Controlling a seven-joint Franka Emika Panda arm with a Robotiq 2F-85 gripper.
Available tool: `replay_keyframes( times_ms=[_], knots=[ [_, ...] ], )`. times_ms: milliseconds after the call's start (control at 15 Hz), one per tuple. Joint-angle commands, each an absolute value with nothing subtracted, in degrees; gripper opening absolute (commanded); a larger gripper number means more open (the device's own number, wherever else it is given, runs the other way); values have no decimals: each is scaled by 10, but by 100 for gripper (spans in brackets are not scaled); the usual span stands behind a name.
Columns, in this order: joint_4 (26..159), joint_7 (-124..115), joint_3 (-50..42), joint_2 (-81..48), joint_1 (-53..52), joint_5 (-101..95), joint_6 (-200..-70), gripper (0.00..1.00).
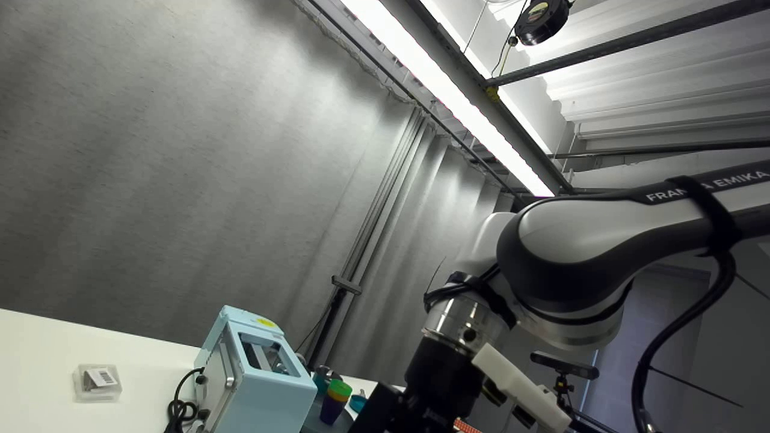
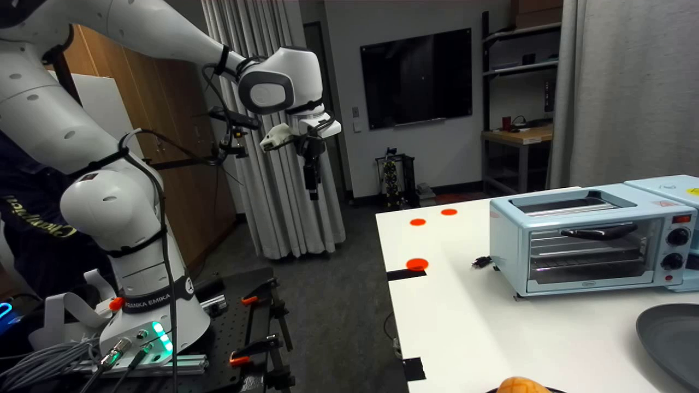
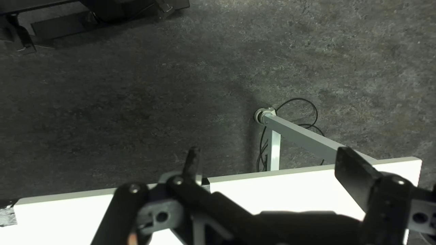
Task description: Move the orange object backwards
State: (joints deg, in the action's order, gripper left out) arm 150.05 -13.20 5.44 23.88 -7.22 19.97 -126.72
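The gripper [image 3: 270, 163] points down with its jaws spread wide: in the wrist view the fingers [image 3: 354, 177] stand well apart, and the gap between them shows dark floor [image 3: 231, 102], a table leg [image 3: 274, 149] and part of the white table [image 3: 279, 194] along its edge. The orange object [image 2: 521, 385] lies well apart from the jaws; in an exterior view it is cut off by the bottom border, lower than the fingertips, to their right and closer to the camera. A thin dark rim [image 2: 556, 390] shows on either side of its base; what the rim belongs to cannot be told. Nearer to the jaws in that picture, lower and to their right, are flat red-orange discs [image 2: 417, 264] on the tabletop. Farther right of the jaws stands a light-blue toaster oven [image 2: 590, 248], and a dark grey plate [image 2: 674, 341] lies lower than that. Low beside the gripper body, in an exterior view, an orange-red strip [image 1: 466, 426] shows too little to identify.
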Motion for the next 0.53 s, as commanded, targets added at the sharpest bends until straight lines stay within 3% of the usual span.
replay_keyframes(
  times_ms=[0, 467],
  knots=[
    [1499, -140, 60, 239, -67, 195, -1262, 100],
    [1500, -131, 57, 239, -69, 199, -1265, 100]
  ],
)
